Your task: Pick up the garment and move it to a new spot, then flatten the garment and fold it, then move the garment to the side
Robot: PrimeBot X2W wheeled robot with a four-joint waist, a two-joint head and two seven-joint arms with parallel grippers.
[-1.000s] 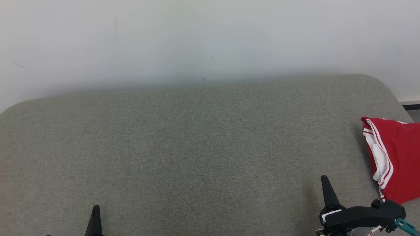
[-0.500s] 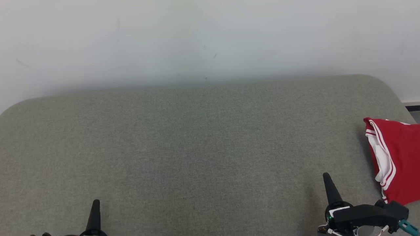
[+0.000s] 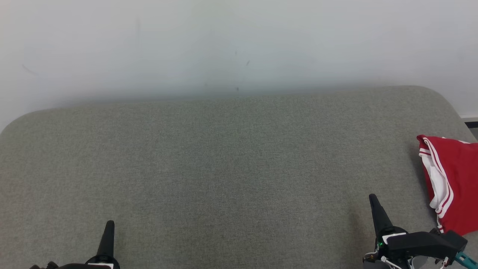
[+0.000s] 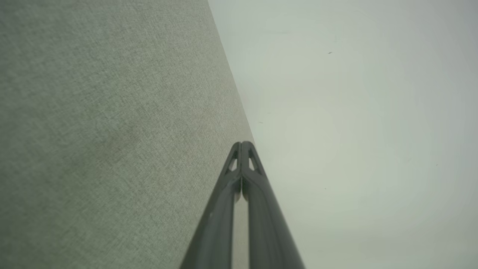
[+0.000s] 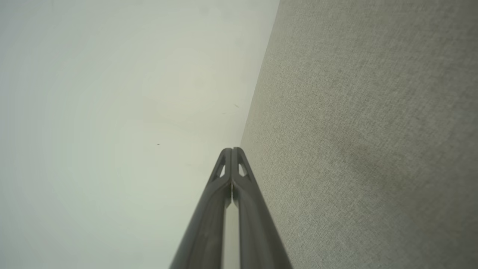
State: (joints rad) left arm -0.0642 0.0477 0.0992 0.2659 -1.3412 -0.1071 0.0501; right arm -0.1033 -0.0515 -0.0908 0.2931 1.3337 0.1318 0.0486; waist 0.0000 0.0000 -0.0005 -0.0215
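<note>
The red fabric garment with white stripe trim lies at the far right end of the grey-green woven cushion, cut off by the head view's right edge. It is gathered into a compact, roughly folded bundle. Its left border carries paired white bands, and a white inner layer shows in a loose fold between them. The red cloth looks smooth, with few wrinkles.

My right gripper hangs just left of the garment, fingers pressed together on nothing, tips clear of the cloth. My left gripper is well apart, low on the left, jaws likewise closed and empty. Behind the cushion rises a plain pale wall.
</note>
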